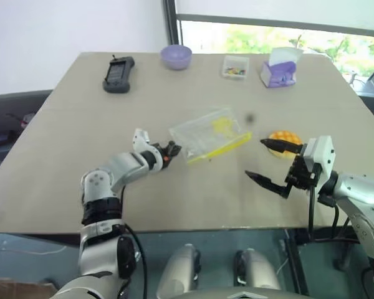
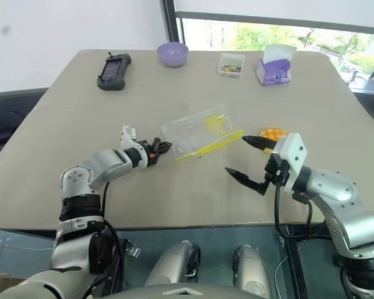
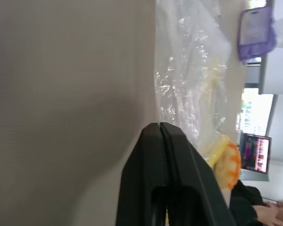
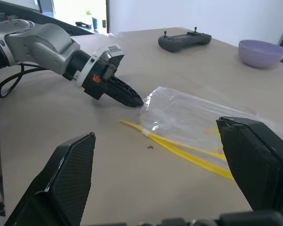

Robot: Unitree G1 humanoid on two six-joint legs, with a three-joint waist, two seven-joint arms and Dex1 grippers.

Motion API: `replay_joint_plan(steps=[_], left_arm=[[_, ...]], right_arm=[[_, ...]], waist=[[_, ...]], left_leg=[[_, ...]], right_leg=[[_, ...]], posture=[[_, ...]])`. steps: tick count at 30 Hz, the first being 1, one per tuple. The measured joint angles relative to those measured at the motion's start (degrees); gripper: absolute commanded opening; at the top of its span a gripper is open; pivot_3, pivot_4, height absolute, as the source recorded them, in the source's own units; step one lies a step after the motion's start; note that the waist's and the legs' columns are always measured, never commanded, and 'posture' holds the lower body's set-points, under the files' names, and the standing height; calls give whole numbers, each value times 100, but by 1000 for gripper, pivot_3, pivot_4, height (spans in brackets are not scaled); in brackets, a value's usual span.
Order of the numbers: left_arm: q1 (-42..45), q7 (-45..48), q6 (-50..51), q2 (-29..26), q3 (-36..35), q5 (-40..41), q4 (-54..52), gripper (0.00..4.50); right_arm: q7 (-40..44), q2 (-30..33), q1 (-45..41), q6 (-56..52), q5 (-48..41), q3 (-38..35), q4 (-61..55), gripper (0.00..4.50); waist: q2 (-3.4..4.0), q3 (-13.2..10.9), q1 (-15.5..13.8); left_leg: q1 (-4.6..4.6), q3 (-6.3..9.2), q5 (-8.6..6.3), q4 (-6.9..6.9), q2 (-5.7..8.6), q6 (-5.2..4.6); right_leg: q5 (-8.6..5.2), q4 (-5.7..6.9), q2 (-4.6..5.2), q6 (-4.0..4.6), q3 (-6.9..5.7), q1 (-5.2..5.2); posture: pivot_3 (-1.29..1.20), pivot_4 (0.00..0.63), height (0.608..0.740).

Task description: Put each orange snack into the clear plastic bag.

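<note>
Your left gripper [image 1: 173, 149] has its jaws clenched at the corner of the clear plastic bag [image 1: 209, 134] mid-tabletop [image 1: 81, 118]; your right gripper [image 1: 265, 160] gapes wide beside the orange snack [image 1: 283, 136].

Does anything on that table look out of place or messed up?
Nothing is spilled or broken. The clear plastic bag lies crumpled and askew mid-table, its yellow zipper strip trailing loose. The orange snack sits outside it.

One orange snack [image 1: 283, 136], one clear plastic bag [image 1: 209, 132], one bowl [image 1: 176, 56].
</note>
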State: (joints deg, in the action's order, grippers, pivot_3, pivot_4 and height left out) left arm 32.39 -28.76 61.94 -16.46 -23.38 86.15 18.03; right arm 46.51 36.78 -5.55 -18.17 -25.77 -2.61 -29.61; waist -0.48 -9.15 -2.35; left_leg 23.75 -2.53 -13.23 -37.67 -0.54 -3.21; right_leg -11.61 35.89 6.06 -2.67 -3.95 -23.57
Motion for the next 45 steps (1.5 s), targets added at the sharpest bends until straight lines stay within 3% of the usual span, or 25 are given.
replay_joint_plan(steps=[5,10,15,18,20,22,25,31,35,40,42,45], left_arm=[[7,-186,62,51,-153,199,-137,31],[-7,-414,52,79,-198,753,-475,31],[121,-846,-222,116,-169,1353,-762,31],[184,-1096,-415,154,-80,1631,-829,31],[271,-1305,-623,194,-23,1851,-838,31],[314,-1383,-682,207,29,1950,-839,31],[414,-1566,-870,208,136,2145,-838,31],[535,-1783,-1106,99,203,2453,-837,31],[558,-1799,-1166,30,267,2540,-837,0],[559,-1637,-1163,-209,264,2546,-731,0],[558,-1470,-1099,-352,261,2541,-531,0],[556,-1099,-919,-576,291,2397,-314,0]], right_arm=[[-51,-2,-1,3,39,1,1,4500],[-56,-67,-90,77,118,64,50,4500],[-97,-156,-328,377,667,449,354,4500],[-234,-179,-581,663,1321,841,712,4500],[-603,-248,-1070,971,2436,1449,1267,4500],[-777,-365,-1262,1054,2836,1658,1546,4500],[-1366,-865,-2044,1440,3848,2284,2643,4500],[-3061,-1487,-2996,2045,5395,2841,4631,4500],[-3653,-1574,-3268,2160,5808,2868,5351,3324],[-3853,-1571,-3363,2458,6030,2879,5956,807],[-3944,-1573,-3481,2606,6063,2868,6045,23],[-3963,-1602,-3552,2656,6109,2860,6126,23]], waist=[[-11,-11,-2],[-74,-61,4],[-94,-82,3],[-97,-86,10],[-103,-91,29],[-104,-93,21],[-108,-98,53],[-111,-101,80],[-111,-101,90],[-110,-101,164],[-111,-101,192],[-111,-102,208]], left_leg=[[7,-2,2,14,2,-1],[20,-3,1,15,6,-2],[29,-5,17,28,10,16],[29,-9,21,30,13,16],[27,-12,22,30,14,18],[26,-11,23,29,14,18],[23,-14,29,28,14,19],[28,-9,38,29,21,10],[26,-7,38,29,25,10],[20,-7,39,30,25,13],[15,-9,43,30,23,18],[13,-5,49,31,18,29]], right_leg=[[-1,-6,-16,1,-24,-9],[1,-22,-14,2,-24,-13],[13,-33,-18,20,-23,-21],[15,-34,-22,16,-21,-23],[11,-33,-26,11,-19,-23],[4,-33,-27,1,-21,-22],[7,-30,-31,3,-16,-21],[25,-33,-31,0,-13,-20],[25,-36,-33,-2,-17,-13],[25,-35,-40,-2,-16,-10],[25,-33,-48,-3,-12,-9],[25,-28,-60,-2,-14,-9]], posture=[[0,150,740],[0,150,740],[0,150,740],[0,150,740],[0,150,740],[0,150,740],[0,150,740],[0,150,740],[0,150,740],[0,150,740],[0,150,740],[0,150,740]])
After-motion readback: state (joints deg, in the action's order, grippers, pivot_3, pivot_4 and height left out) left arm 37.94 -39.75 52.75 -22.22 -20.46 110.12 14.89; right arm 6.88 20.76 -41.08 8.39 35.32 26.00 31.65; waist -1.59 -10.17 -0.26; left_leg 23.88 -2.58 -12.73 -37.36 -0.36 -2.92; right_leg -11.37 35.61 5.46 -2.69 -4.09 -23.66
